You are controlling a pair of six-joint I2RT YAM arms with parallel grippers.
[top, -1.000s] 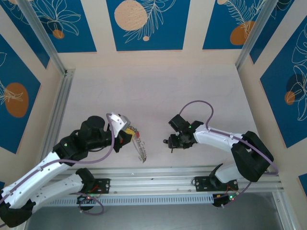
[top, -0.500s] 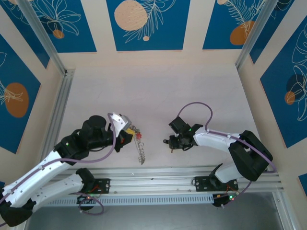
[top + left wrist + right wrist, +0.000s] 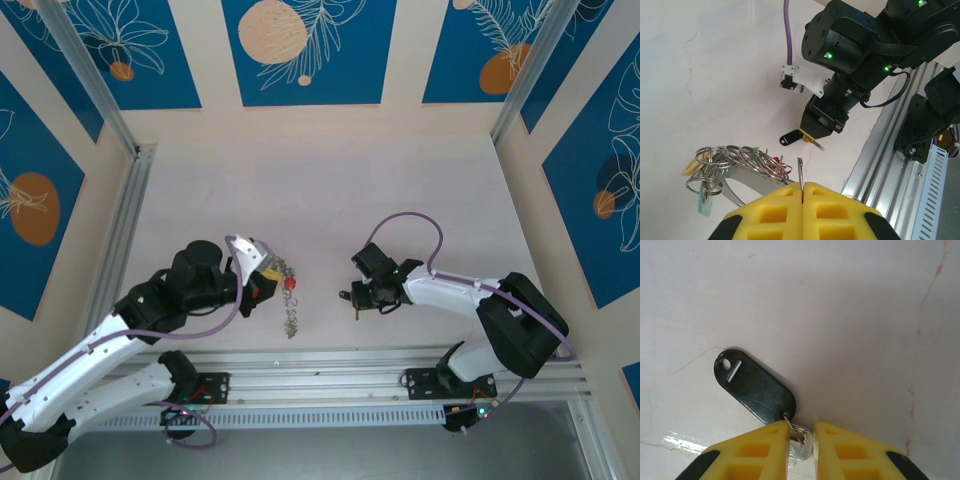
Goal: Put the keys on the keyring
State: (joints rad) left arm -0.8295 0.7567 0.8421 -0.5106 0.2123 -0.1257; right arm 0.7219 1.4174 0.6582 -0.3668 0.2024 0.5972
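Pale, faintly veined tabletop (image 3: pixel 330 200) enclosed by blue wall panels (image 3: pixel 305 45) with leaf motifs; an aluminium rail (image 3: pixel 330 365) runs along its near edge. Left gripper (image 3: pixel 802 187): yellow pads pressed together on the thin grey wire of the keyring (image 3: pixel 735 160), a large metal hoop whose rim carries a cluster of small split rings, with the red and green heads of other keys (image 3: pixel 781 160) among them. The hoop is held out from the gripper, left of the table's centre. Right gripper (image 3: pixel 801 435): jaws narrow, flanking the small ring and bow of the silver key (image 3: pixel 755 390), whose oval black plastic tag lies flat on the table, well apart from the hoop; whether the pads already pinch cannot be told. Judged risks: the hold sits at the small ring and bow, so the broad tag may swing, or the key may pivot out on lifting. A pinch covering the small ring would leave nothing free to thread. The hoop, held by one thin wire, may rotate between the pads when the key pushes against it
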